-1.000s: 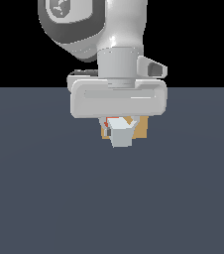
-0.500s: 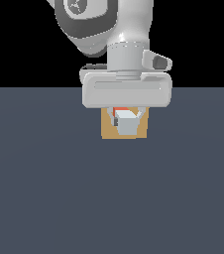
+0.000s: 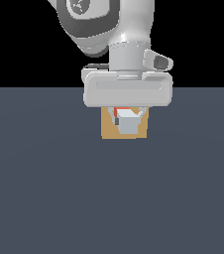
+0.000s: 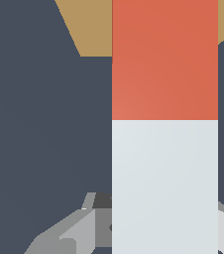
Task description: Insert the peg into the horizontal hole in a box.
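Note:
The tan box (image 3: 109,131) sits on the dark floor behind my gripper (image 3: 128,118). The gripper is shut on the peg (image 3: 129,123), which is level and points away from the exterior camera toward the box. Its pale grey end faces that camera, and a sliver of red (image 3: 117,113) shows behind it. In the wrist view the peg (image 4: 164,163) runs from my fingers (image 4: 79,230) toward the box (image 4: 91,27), red half (image 4: 164,59) leading. The red end overlaps the box's edge. The hole is hidden behind the peg and the hand.
The flat dark grey-blue floor (image 3: 44,188) lies all around the box. The arm's white hand (image 3: 128,90) covers the top of the box in the exterior view. No other objects show.
The hand with the peg has shifted toward the exterior view's right and a little up in the picture. The peg's end now lines up in front of the box's face.

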`<state>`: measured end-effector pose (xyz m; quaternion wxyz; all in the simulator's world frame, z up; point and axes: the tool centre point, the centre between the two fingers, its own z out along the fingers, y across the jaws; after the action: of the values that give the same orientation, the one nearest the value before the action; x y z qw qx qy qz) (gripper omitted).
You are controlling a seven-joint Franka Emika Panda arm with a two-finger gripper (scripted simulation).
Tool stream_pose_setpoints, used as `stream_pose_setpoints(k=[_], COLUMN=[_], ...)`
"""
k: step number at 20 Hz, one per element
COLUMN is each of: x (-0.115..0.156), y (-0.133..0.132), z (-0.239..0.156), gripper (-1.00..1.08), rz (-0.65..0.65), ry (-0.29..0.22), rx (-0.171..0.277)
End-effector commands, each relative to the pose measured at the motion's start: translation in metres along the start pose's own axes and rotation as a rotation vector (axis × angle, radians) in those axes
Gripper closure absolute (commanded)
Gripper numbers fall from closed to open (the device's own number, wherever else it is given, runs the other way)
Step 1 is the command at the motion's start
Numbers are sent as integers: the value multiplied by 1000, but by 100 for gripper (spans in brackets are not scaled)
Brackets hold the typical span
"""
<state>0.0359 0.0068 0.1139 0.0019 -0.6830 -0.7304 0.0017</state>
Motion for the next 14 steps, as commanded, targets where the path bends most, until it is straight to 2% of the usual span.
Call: stream_pose_setpoints(k=[1, 9, 14], x=[0, 2, 20], y=[4, 4, 3], z=[-4, -3, -4], gripper=[108, 108, 108], rz=[4, 5, 5], ry=[0, 1, 1], rx=[-6, -4, -5])
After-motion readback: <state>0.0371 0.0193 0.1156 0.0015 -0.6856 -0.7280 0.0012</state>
